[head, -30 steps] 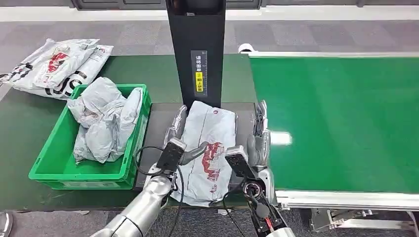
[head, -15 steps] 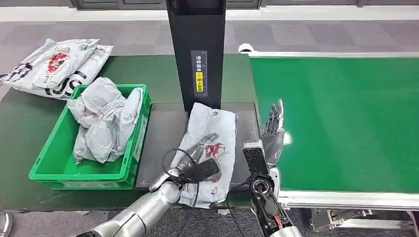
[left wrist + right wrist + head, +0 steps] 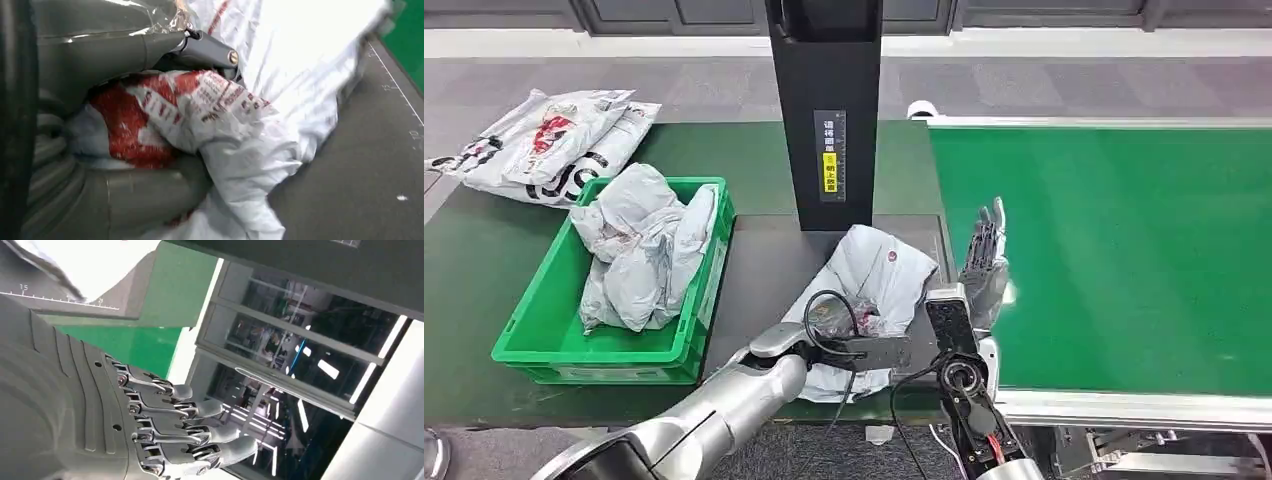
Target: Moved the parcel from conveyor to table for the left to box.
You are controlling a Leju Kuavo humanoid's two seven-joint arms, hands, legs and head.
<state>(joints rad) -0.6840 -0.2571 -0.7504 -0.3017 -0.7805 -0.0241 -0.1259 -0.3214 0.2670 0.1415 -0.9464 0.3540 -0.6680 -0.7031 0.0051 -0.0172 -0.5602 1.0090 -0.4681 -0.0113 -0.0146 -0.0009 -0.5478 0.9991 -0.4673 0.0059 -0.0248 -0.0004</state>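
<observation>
My left hand (image 3: pixel 844 330) is clamped on the parcel (image 3: pixel 869 285), a grey-white mailing bag with red print; from my left wrist I see my thumb (image 3: pixel 150 45) and the rest of my hand (image 3: pixel 125 200) squeezing a bunched fold of the bag (image 3: pixel 210 125) between them. The parcel lies crumpled on the dark plate (image 3: pixel 759 280) at the foot of the black column (image 3: pixel 824 110), on the bench (image 3: pixel 474 260), just beside the edge of the green conveyor (image 3: pixel 1124 250). My right hand (image 3: pixel 984 265) stands upright at the conveyor's near-left edge, its fingers (image 3: pixel 200 425) straight and loosely apart, holding nothing, close to the parcel's right side but apart from it. To my left a green crate (image 3: pixel 534 345) on the bench holds several crumpled grey bags (image 3: pixel 639 250). Farther back on the left, more printed mailers (image 3: pixel 554 140) lie in a pile on the bench
</observation>
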